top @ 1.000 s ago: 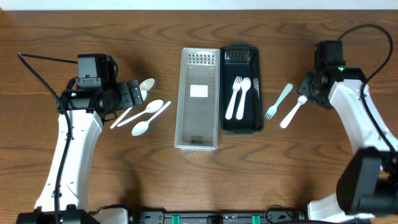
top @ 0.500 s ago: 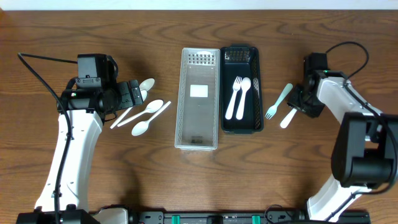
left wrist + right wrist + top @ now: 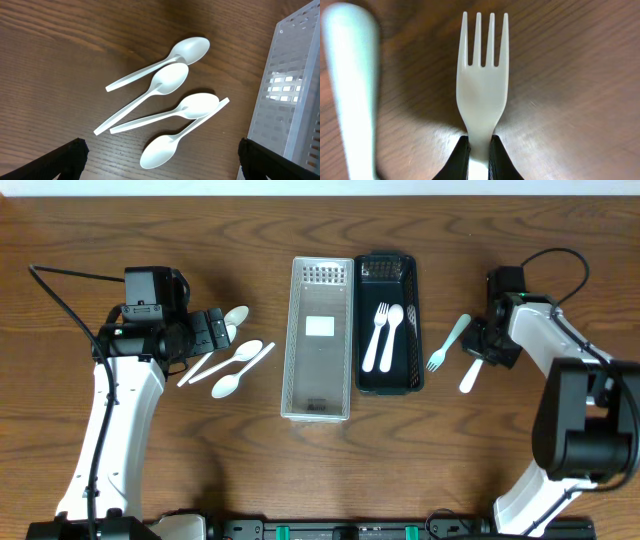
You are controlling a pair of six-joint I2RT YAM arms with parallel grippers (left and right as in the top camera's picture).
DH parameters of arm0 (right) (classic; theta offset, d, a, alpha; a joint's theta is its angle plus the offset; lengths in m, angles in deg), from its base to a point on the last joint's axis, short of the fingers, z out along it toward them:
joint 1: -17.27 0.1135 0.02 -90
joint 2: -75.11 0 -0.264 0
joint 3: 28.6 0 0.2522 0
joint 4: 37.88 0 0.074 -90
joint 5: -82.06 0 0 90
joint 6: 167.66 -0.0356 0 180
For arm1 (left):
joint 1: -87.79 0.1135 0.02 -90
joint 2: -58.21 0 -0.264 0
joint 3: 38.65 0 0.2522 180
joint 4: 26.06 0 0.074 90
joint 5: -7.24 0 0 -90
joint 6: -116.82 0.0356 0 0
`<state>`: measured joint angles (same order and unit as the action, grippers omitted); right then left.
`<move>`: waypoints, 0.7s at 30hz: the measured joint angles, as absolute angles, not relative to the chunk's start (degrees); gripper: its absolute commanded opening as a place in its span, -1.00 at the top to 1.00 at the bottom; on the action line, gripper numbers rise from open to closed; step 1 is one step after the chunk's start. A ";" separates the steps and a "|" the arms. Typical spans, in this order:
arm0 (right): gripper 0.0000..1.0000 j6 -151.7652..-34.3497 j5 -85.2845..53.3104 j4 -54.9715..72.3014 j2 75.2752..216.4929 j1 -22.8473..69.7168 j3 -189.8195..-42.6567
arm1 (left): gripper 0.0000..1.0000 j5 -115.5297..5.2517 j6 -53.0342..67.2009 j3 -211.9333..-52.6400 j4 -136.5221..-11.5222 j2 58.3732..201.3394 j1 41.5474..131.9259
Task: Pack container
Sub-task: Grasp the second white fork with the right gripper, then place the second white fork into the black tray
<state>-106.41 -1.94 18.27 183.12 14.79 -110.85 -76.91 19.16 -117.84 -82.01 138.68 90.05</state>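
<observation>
A black container at the table's middle holds a white fork and a white spoon. To its right, my right gripper is shut on the neck of another white fork, low over the wood with its tines pointing away. The handle of a pale green fork lies just left of it, blurred in the right wrist view. At the left, my left gripper hangs wide open above several white spoons with nothing between its fingers.
A clear perforated bin stands against the black container's left side, and its wall shows at the right of the left wrist view. Bare wooden tabletop surrounds the cutlery.
The right gripper came down over the white fork and shut on it, and the fork's handle swung a little toward the front. The left arm and the spoons have not moved.
</observation>
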 measured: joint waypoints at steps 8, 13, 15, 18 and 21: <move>0.97 -103.66 -5.73 14.73 160.52 22.22 -111.81 | -0.96 -76.91 19.16 -117.84 -82.03 138.68 90.05; 0.97 -103.22 -7.43 11.19 158.09 31.38 -112.66 | -0.96 -76.91 19.16 -117.84 -82.03 138.68 90.05; 0.97 -103.16 -7.78 10.34 160.43 34.33 -112.64 | -0.96 -76.91 19.16 -117.84 -82.03 138.68 90.05; 0.82 -103.05 -7.60 8.35 166.27 37.98 -112.64 | -0.96 -76.91 19.16 -117.84 -82.03 138.68 90.05; 0.17 -102.70 -7.54 5.53 172.47 39.84 -112.31 | -0.96 -76.91 19.16 -117.84 -82.03 138.68 90.05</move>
<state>-102.70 -7.54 5.53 172.47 39.84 -112.31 -76.91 19.16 -117.84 -82.03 138.68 90.05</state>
